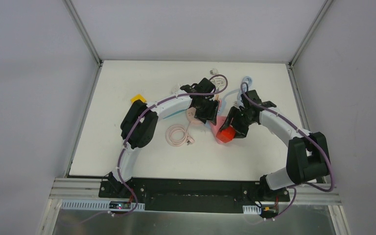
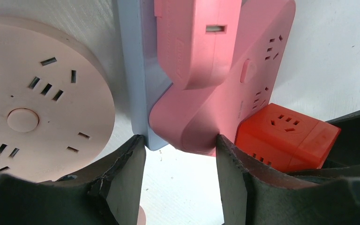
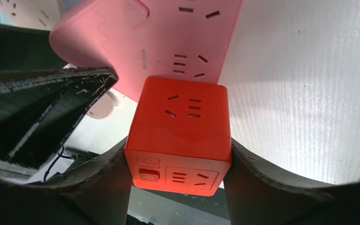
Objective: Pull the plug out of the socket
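both arms meet near the middle of the counter point(image 1: 254, 156), where the work sits. the right gripper point(image 3: 178, 154) is pinching the orange cube plug point(image 3: 180, 122), one finger pressed flat on each side face. the cube's far face sits against the near edge of the pink socket strip point(image 3: 168, 33), with no gap between them in the right wrist view. whether its pins are fully seated is hidden, but i judge it not yet pulled free.

the left gripper point(image 2: 180, 145) is closed across the near corner of the pink strip. one finger rests on the blue-grey slab point(image 2: 133, 70) beside the strip, the other on the strip's own pink side, so it looks set to brace the strip.

a round pale socket point(image 2: 37, 103) lies just beside the slab, and a coiled cable point(image 1: 177, 134) lies near the left arm.

so both grips look done: plug held, strip steadied. what is left is the pull itself, drawing the cube straight away from the strip until they part, while the left side keeps the strip from sliding along
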You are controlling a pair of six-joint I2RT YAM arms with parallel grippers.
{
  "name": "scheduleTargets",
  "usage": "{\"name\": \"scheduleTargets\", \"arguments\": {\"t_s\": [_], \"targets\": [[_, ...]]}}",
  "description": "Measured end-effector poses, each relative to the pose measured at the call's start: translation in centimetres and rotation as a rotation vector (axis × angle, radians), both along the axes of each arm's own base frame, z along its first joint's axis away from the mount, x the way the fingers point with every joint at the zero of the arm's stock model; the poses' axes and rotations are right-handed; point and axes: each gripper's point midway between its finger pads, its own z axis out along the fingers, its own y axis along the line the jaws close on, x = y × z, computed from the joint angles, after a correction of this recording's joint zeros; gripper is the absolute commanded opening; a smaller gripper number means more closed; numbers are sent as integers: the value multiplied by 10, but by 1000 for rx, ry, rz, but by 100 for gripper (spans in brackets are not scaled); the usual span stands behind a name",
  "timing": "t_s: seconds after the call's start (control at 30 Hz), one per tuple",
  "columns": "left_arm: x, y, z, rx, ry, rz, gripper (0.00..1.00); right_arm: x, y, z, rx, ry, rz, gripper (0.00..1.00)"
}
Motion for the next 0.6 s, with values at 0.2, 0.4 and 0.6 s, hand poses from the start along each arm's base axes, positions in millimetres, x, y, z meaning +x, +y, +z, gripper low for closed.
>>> {"name": "scheduleTargets", "arguments": {"t_s": [0.2, 0.4, 0.6], "targets": [[0, 0, 1, 1, -4, -3, 48, -1, -3, 0, 51, -98, 5, 0], [2, 1, 1, 3, -15, -5, 48, 5, -3, -1, 6, -41, -29, 0], [4, 1, 2, 4, -28, -2, 48, 5, -4, 1, 22, -83, 18, 0]]}}
